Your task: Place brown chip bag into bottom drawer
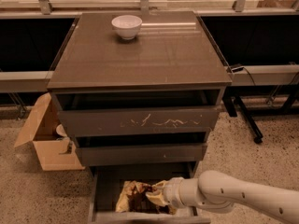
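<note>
The brown chip bag is a crumpled dark-brown bag with pale yellow ends. It lies inside the open bottom drawer, the lowest of three under the cabinet. My gripper reaches in from the right on a white arm and sits against the bag's right side, inside the drawer.
A white bowl stands at the back of the cabinet top. The scratched top drawer and the middle drawer are pushed in. An open cardboard box sits on the floor at the left. A black stand's legs are at the right.
</note>
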`<state>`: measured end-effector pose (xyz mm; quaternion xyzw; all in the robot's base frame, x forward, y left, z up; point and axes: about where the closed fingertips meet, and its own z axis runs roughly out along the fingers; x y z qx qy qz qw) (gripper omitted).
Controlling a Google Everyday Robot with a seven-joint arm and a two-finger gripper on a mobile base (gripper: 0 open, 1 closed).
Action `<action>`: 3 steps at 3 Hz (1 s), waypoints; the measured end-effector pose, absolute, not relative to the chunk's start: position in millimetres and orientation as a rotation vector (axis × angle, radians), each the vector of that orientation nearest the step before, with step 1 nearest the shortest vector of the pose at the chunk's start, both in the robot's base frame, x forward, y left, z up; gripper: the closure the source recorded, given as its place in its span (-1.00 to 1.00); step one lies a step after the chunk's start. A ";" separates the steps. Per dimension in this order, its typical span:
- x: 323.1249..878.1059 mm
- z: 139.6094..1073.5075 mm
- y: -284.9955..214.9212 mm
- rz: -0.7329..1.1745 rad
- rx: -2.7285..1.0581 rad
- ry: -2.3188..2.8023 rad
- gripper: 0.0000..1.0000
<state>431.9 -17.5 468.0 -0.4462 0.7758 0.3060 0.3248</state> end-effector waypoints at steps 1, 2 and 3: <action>433.1 389.4 -51.4 0.774 -1.055 2.122 1.00; 449.0 334.5 -77.7 0.780 -0.962 2.130 1.00; 471.4 300.9 -92.6 0.819 -0.908 2.106 0.94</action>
